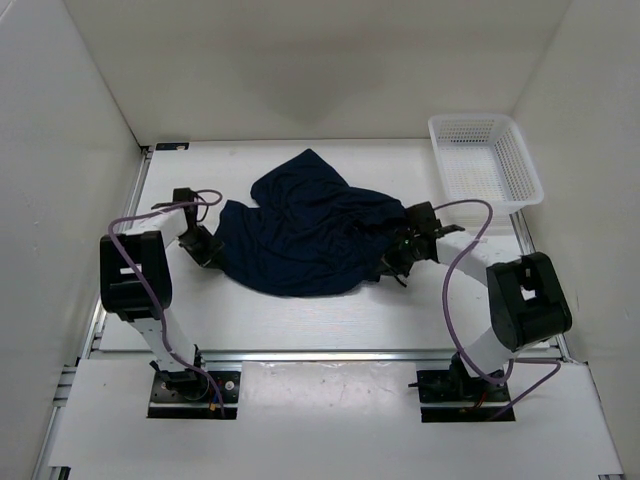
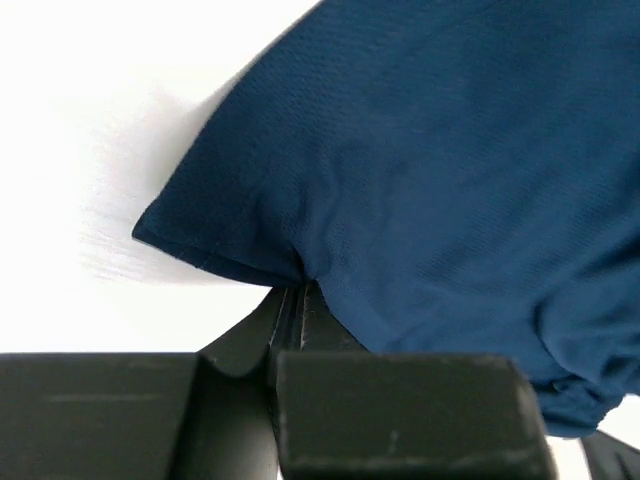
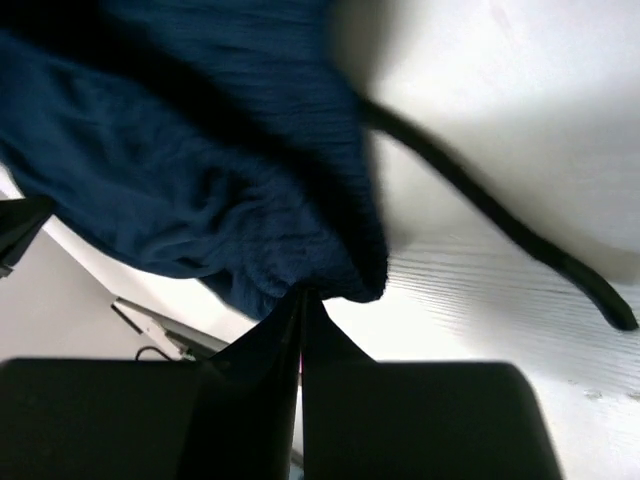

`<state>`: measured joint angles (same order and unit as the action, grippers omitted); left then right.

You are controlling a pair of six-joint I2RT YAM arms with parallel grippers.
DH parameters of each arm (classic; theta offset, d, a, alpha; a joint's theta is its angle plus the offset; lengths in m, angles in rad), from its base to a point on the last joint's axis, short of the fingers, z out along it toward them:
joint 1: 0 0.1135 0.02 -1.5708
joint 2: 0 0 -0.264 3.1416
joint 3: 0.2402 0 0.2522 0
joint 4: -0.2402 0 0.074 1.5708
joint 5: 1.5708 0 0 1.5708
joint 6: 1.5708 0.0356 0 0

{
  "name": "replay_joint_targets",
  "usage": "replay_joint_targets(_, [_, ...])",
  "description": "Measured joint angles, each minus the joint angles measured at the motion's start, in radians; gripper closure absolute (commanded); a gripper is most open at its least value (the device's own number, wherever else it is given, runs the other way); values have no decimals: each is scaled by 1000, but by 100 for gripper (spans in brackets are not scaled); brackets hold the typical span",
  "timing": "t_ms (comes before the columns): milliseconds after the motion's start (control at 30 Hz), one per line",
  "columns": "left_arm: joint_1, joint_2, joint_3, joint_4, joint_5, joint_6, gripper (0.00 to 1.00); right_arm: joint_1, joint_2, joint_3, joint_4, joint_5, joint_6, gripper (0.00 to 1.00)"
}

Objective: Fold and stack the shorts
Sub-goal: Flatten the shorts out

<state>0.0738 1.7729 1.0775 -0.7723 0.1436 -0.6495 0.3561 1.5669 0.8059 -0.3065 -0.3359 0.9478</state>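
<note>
The shorts (image 1: 305, 235) lie as a rumpled dark navy heap between the two grippers, not yet flattened or folded, with one lobe reaching away from both tools. The left gripper (image 1: 212, 252) sits at the heap's left edge. In its wrist view the jaws are pressed together on a pinch of cloth just behind a hemmed corner (image 2: 165, 235), which juts out ahead and to one side of the fingertips. The right gripper (image 1: 395, 255) is clamped on the bunched, gathered edge at the opposite side, and the thin drawstring (image 3: 480, 215) trails loose over the table (image 1: 300, 320) beyond its tips. Holding opposite edges like this looks meant to let the arms draw the fabric taut and spread it flat before any fold. The white basket (image 1: 485, 160) stands well beyond the right gripper, apart from the cloth.
</note>
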Motion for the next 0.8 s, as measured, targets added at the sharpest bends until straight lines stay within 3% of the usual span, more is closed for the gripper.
replay_joint_targets(167, [21, -1, 161, -55, 45, 6, 90, -75, 11, 265, -112, 47, -90, 100])
replay_joint_targets(300, [37, -2, 490, -124, 84, 7, 90, -158, 50, 633, -176, 92, -175, 100])
replay_joint_targets(400, [45, -19, 718, -151, 103, 9, 90, -188, 14, 793, -169, 132, -232, 100])
replay_joint_targets(533, [51, -157, 767, -154, 122, 10, 90, -185, -161, 733, -146, 163, -288, 100])
replay_joint_targets(700, [50, -356, 522, -141, 134, 13, 90, -113, -339, 486, -134, 179, -308, 100])
replay_joint_targets(767, [50, -370, 420, -142, 135, 14, 90, -19, -334, 388, -135, 180, -306, 88])
replay_joint_targets(800, [50, -359, 381, -146, 134, 14, 90, 31, -309, 357, -140, 183, -303, 71])
